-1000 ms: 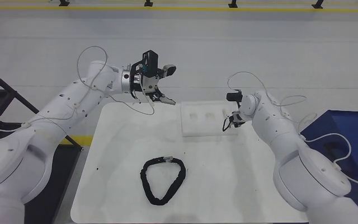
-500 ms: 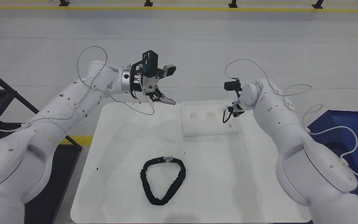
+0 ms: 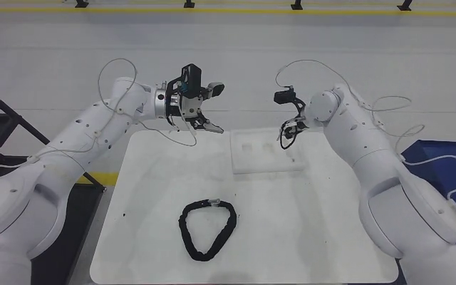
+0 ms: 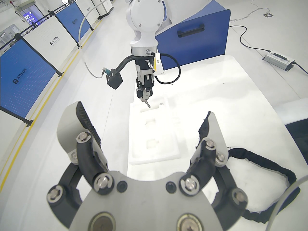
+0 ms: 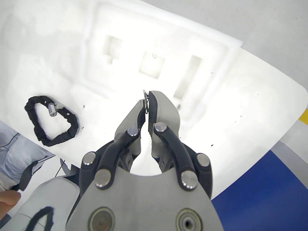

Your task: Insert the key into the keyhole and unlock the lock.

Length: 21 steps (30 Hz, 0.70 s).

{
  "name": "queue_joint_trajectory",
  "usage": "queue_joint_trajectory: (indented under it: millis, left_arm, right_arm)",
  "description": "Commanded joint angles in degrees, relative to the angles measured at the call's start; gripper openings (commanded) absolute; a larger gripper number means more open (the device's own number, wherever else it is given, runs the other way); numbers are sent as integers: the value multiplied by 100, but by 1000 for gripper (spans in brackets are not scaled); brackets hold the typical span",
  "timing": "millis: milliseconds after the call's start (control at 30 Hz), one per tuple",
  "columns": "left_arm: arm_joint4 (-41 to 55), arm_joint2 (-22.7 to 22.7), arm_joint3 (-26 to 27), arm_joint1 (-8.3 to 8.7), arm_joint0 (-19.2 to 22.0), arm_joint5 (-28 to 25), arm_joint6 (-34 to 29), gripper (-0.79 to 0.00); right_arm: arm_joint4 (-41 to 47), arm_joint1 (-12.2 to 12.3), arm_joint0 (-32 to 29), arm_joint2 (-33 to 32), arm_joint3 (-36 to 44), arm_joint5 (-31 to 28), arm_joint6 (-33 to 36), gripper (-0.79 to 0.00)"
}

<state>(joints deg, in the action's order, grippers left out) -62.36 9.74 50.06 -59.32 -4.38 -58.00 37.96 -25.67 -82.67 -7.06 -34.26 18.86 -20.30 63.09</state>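
One arm is moving: right gripper (image 5: 146, 99), pinching the key (image 5: 144, 94) tight, is rising off the foam tray (image 3: 251, 165); left gripper (image 3: 206, 127) is hanging wide, empty; chain lock (image 3: 206, 229) is lying lower centre, awaiting insertion.

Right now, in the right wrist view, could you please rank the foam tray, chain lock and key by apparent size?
Largest: foam tray
Then: chain lock
Smallest: key, a sliver in the right gripper, small even though nearest the camera.
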Motion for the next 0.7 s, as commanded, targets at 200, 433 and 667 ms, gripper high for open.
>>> queue_joint_trajectory:
  millis: [200, 433, 667]
  left_arm:
    - [1, 0, 0, 0, 0, 0, 0, 0]
    - [1, 0, 0, 0, 0, 0, 0, 0]
    - [1, 0, 0, 0, 0, 0, 0, 0]
  right_arm:
    - [170, 288, -78, -340, 974, -239, 275, -785]
    - [297, 804, -588, -1020, 2679, -230, 661, -785]
    - [591, 1441, -1760, -2256, 5126, -133, 1489, -785]
